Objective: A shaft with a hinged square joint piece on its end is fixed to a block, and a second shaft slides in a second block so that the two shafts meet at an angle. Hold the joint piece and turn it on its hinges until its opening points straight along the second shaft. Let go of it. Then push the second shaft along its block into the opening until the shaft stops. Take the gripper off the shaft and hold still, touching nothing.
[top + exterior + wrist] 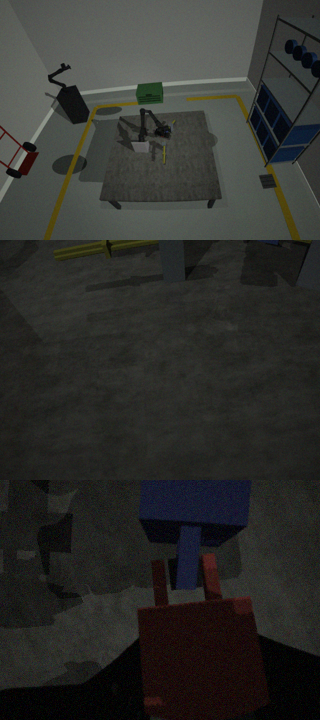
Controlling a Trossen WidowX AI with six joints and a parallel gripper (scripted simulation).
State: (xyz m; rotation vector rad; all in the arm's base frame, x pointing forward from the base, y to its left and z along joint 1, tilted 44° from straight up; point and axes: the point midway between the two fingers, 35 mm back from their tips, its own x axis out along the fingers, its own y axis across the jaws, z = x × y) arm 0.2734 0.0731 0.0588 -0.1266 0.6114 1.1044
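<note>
The joint piece's red square part [200, 655] has two prongs reaching up to a blue hinge part [187, 560] in the wrist view. The black gripper [165, 133] [200, 647] is shut on the red part, a finger at each side. The way its opening points is hard to tell. The first yellow shaft [174, 121] stands at its grey block [172, 126] [310, 268], behind the gripper. The second yellow shaft [164, 156] [80, 250], with a crosspiece, runs through its own grey block [164, 143] [172, 260], apart from the gripper.
A pale box [140, 147] stands at the arm's base on the grey table [165, 186]. Around the table are a green cabinet [149, 93], a dark pedestal [73, 104] with another arm, a red hand truck [28, 163] and a shelf rack with blue bins [271, 111].
</note>
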